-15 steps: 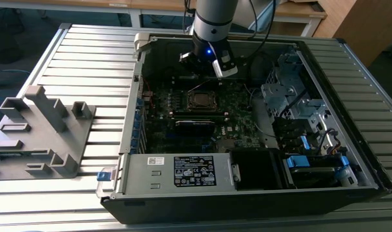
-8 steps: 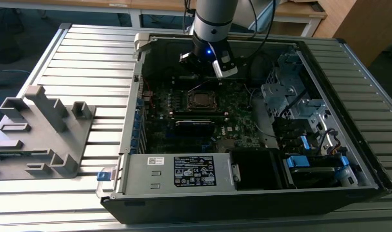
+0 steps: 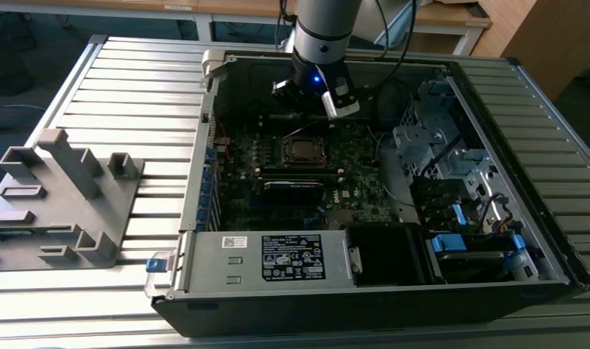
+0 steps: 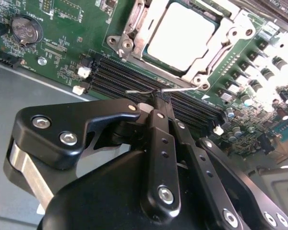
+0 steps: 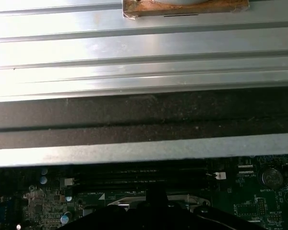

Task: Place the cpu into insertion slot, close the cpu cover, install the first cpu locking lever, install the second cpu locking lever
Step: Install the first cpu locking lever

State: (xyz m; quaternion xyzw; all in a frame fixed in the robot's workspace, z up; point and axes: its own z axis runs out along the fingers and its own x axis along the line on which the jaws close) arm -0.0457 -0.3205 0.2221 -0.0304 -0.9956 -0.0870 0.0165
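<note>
The cpu (image 4: 182, 36) lies flat in the insertion slot (image 4: 199, 80), its pale metal top showing through the window of the cpu cover (image 4: 233, 40), which lies down around it. A thin wire locking lever (image 4: 139, 90) stands off the board beside the socket. My gripper (image 4: 159, 98) is shut, its black fingertips meeting right at this wire and touching it. In the exterior view the gripper (image 3: 312, 116) hangs inside the open computer case just behind the socket and cpu (image 3: 302, 151).
Black memory slots (image 4: 129, 76) run between my fingers and the socket. A grey box with a white label (image 3: 275, 258) fills the case front, and a drive cage (image 3: 440, 153) stands at the exterior view's right. A grey fixture (image 3: 62, 196) sits on the slatted table.
</note>
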